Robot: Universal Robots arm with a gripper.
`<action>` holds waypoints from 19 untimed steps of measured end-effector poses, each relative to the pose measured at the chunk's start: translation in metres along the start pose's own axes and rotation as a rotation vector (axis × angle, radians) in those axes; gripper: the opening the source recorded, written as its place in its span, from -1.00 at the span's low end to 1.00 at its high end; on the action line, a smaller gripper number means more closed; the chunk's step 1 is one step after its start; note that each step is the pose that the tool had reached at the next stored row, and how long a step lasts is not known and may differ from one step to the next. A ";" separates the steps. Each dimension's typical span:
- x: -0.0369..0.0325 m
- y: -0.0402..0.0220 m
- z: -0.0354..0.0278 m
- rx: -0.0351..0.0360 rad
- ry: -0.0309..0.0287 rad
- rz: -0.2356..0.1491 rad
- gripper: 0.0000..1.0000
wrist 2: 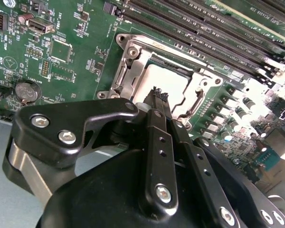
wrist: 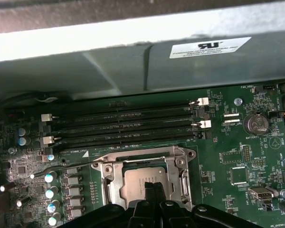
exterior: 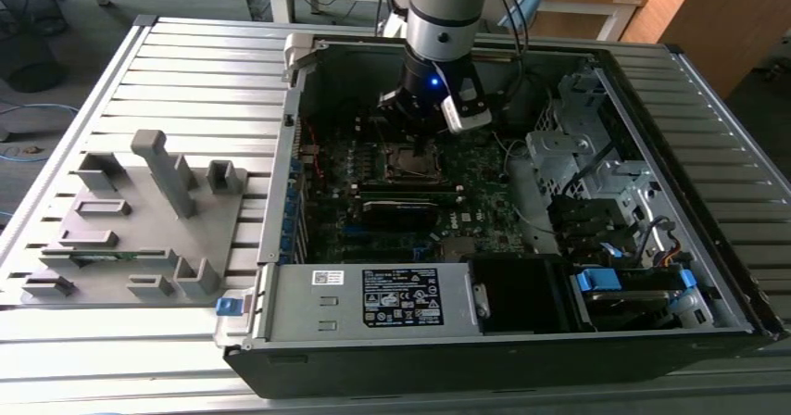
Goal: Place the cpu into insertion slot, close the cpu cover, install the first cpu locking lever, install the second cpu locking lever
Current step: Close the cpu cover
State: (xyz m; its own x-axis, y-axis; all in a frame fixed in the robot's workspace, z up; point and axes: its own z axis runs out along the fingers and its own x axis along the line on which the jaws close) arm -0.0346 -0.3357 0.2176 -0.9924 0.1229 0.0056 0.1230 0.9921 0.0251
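The cpu (wrist: 135, 179) lies flat in the insertion slot (exterior: 414, 161) on the green motherboard, its pale grey top showing through the window of the cpu cover (wrist: 110, 176). The silvery cover (wrist 2: 129, 71) lies down around the chip. My gripper (wrist 2: 157, 91) hangs just above the socket's edge with its two black fingers pressed together and nothing between them. In the first wrist view the gripper (wrist: 152, 186) overlaps the chip's near side. A thin metal lever rod (wrist: 61, 169) runs out sideways from the socket's corner. In the exterior view the gripper (exterior: 423, 119) stands over the socket inside the open case.
Long black memory slots (wrist: 123, 127) run beside the socket, with the grey case wall (wrist: 133, 61) behind them. A coin battery (wrist: 255, 124) and small capacitors (wrist: 51, 192) stand nearby. The drive cage (exterior: 581, 146) and power supply (exterior: 370, 295) crowd the case. A grey fixture (exterior: 136, 211) lies outside it.
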 end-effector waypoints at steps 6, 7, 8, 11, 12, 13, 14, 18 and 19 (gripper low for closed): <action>0.0010 -0.0004 0.0010 0.0037 -0.0034 0.000 -0.79; 0.0010 -0.0004 0.0011 0.0037 -0.0035 0.000 -0.79; 0.0010 -0.0006 0.0012 0.0034 -0.0037 0.000 -0.79; 0.0021 -0.0014 0.0012 0.0033 -0.0041 0.000 -0.79; 0.0025 -0.0015 0.0012 0.0033 -0.0043 0.000 -0.79; 0.0030 -0.0016 0.0012 0.0033 -0.0044 0.000 -0.79; 0.0037 -0.0017 0.0012 0.0034 -0.0046 0.000 -0.79; 0.0063 -0.0020 0.0014 0.0033 -0.0052 0.000 -0.79; 0.0066 -0.0021 0.0014 0.0034 -0.0052 0.000 -0.79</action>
State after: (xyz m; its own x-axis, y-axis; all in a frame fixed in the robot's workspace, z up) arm -0.0414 -0.3369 0.2162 -0.9924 0.1231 0.0004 0.1231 0.9922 0.0217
